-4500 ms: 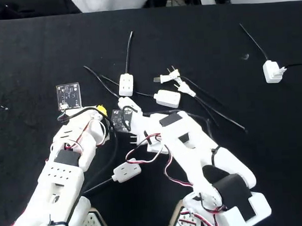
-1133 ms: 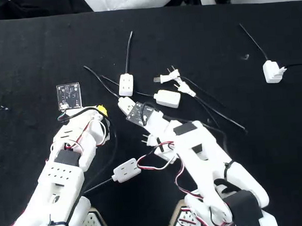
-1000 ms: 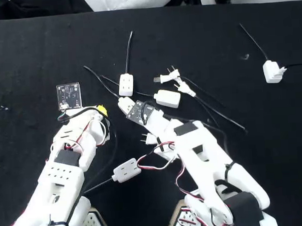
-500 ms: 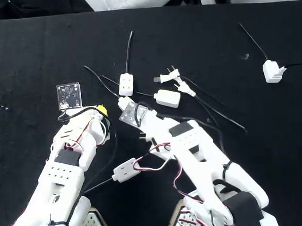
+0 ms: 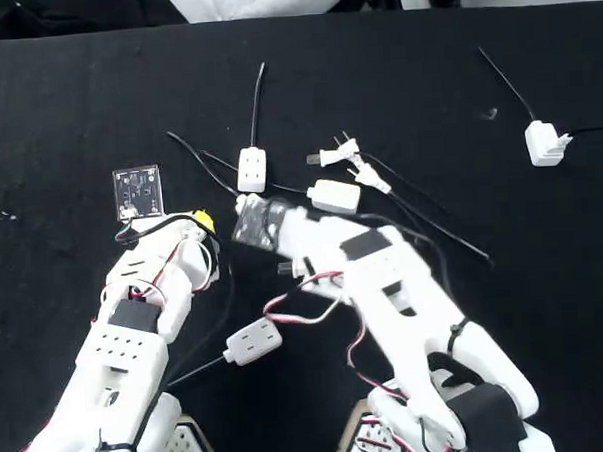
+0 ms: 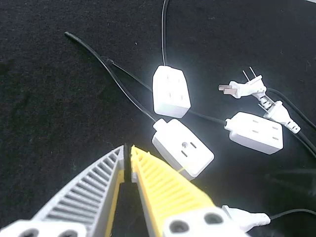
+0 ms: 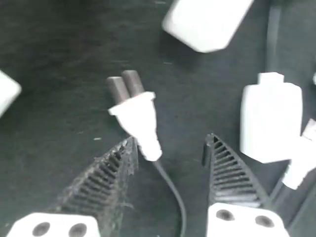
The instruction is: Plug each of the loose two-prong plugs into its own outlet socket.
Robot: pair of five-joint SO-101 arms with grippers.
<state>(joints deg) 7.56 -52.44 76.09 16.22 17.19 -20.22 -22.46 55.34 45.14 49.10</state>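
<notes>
White moulded plastic with two dark prongs: the loose two-prong plug (image 7: 136,116) lies flat near the middle of the black counter (image 5: 76,96), on the near side of the cluster of white outlet blocks. The right fingers (image 7: 111,173) stand wide open astride its cord end and hold nothing.

The plug sits off-centre in that gap, its tapered tail just beside one finger and well apart from the other. If the fingers close from here, the far one would likely sweep the body sideways before it bites, so the prongs could swing out of line. The grip might also land on the narrow tail or the thin black cord (image 7: 170,190) — a hold too weak to push prongs into slots. The cord could drag as well once the plug is lifted.

The right arm reaches from the near right toward the middle, wrist tipped down over the plug. The left arm lies along the left side. The left fingers (image 6: 158,187) are pressed together with nothing seen between them, pointing toward the far side at a white three-hole outlet block (image 6: 182,148) just beyond their tips.
</notes>
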